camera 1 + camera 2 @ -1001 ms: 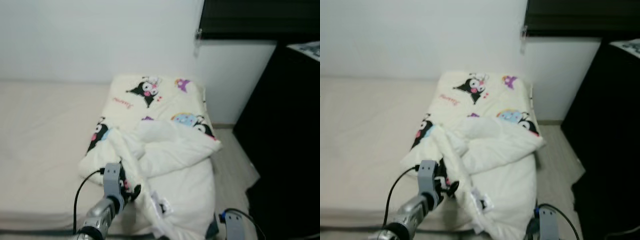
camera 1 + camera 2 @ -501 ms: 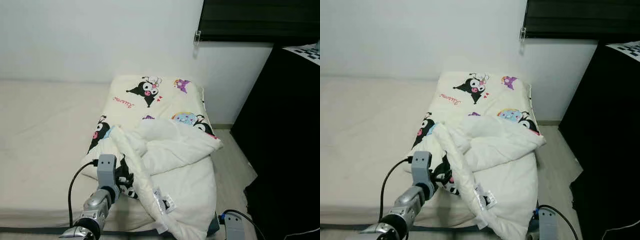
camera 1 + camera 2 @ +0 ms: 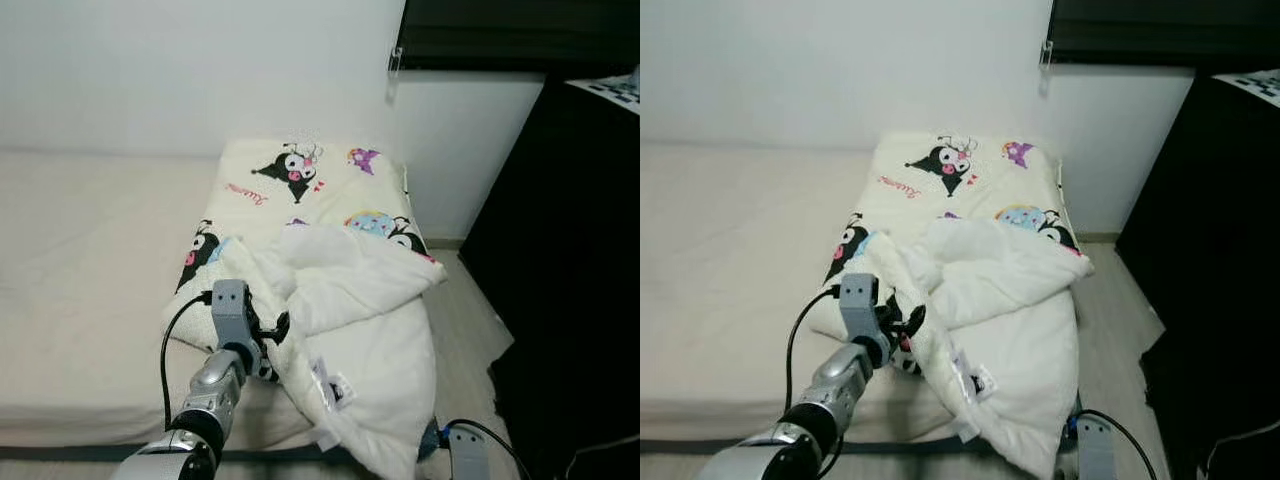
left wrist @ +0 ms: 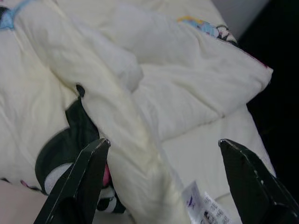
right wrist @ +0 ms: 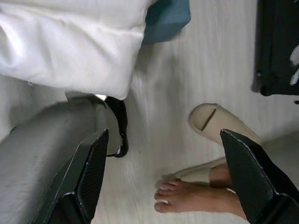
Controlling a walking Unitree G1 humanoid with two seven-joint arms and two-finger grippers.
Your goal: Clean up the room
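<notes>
Comforter: puffy cream quilted fabric with cartoon prints, bunched at the bed's right edge, one corner drooping toward the floor. Left gripper at its rumpled fold, fingers spread wide, holding nothing. Right gripper hangs idle, fingers wide apart, above a beige slipper and a person's bare foot.

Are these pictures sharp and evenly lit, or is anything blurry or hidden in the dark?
Left eye view: sharp, soft even light on the blanket, but the black cabinet shows no detail. Right wrist view: the floor is fairly sharp, streaked with wood grain.
</notes>
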